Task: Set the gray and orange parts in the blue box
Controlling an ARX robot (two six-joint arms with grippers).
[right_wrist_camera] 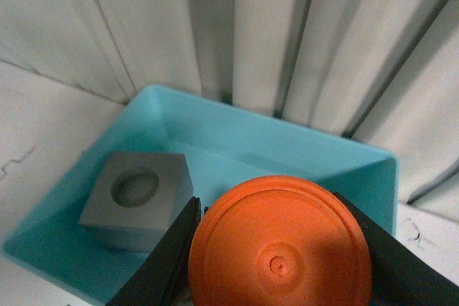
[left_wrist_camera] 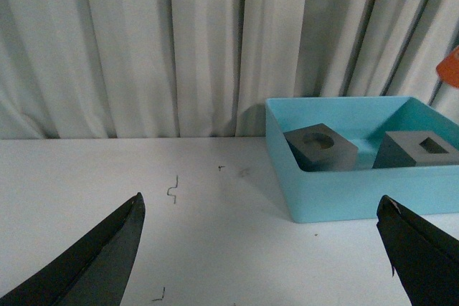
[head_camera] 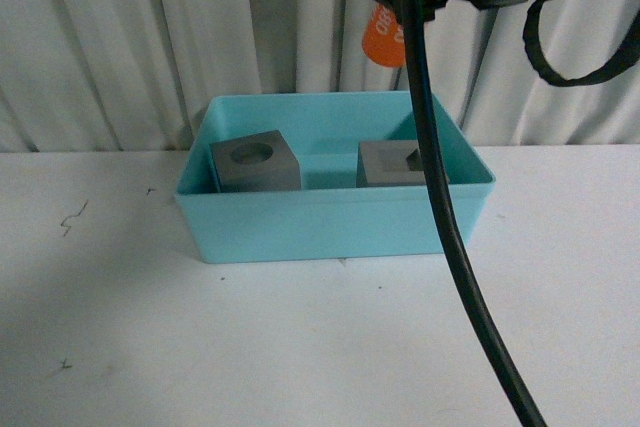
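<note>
The light-blue box [head_camera: 330,222] stands on the white table against the curtain. In it lie two gray cubes: one with a round recess [head_camera: 255,160] at its left, one with a rectangular recess [head_camera: 395,162] at its right. My right gripper [head_camera: 395,7] is shut on the orange cylinder [head_camera: 383,37] and holds it high above the box's right half. In the right wrist view the cylinder's round end [right_wrist_camera: 280,245] sits between the jaws, above the box [right_wrist_camera: 215,134] and the round-recess cube [right_wrist_camera: 136,195]. My left gripper [left_wrist_camera: 262,249] is open and empty, high over the table left of the box [left_wrist_camera: 344,191].
A black cable [head_camera: 440,197] hangs from the right arm across the front view, in front of the box's right part. A pleated white curtain [head_camera: 150,37] closes off the back. Small dark marks [left_wrist_camera: 172,190] dot the tabletop.
</note>
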